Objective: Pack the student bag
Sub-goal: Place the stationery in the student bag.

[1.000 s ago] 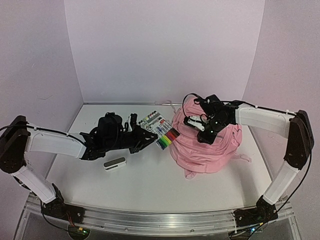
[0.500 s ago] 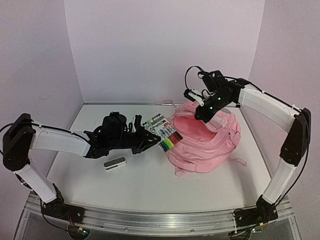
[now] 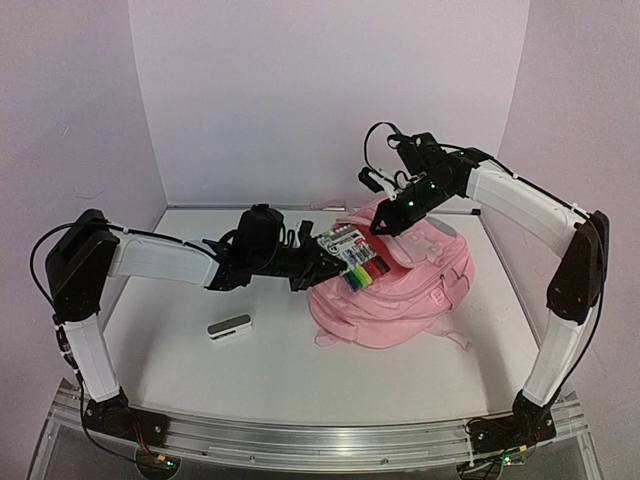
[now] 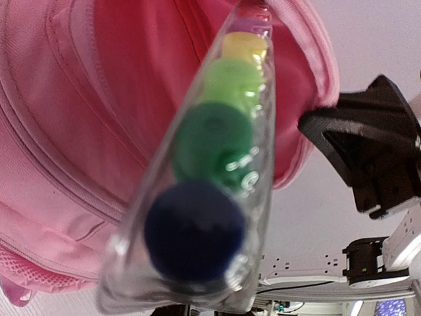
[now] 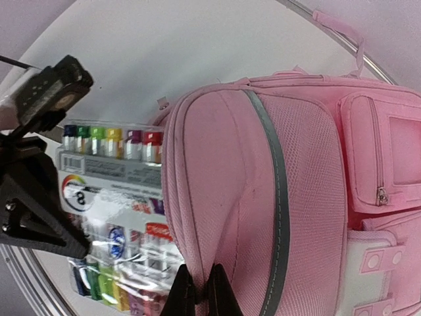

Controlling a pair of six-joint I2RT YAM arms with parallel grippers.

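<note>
On the white bench point(image 3: 300, 380), a small white-and-grey rectangular block point(image 3: 229, 327) is lying flat toward 8 o'clock from the bench's middle, well apart from everything else. The left arm is reaching toward 3 o'clock. Its left end effector point(image 3: 322, 265) is clamping narrowly on one end of a clear plastic pack of coloured markers point(image 3: 358, 262), holding it off the bench with its far edge at the bag's open mouth. In the left wrist view the pack point(image 4: 204, 178) is showing end-on, its blue, green, light-green and yellow caps running toward 12 o'clock against pink cloth.

The soft pink fabric student bag point(image 3: 400, 305) is sitting just to 3 o'clock of the bench's middle, with a strap trailing toward 5 o'clock. The right arm is arching in from 3 o'clock, and the right end effector point(image 3: 388, 213) is pinching the student bag's upper rim at 12 o'clock, holding it raised so the mouth is gaping toward the pack. In the right wrist view its fingertips point(image 5: 185, 296) are squeezing together on a fold of pink fabric.
</note>
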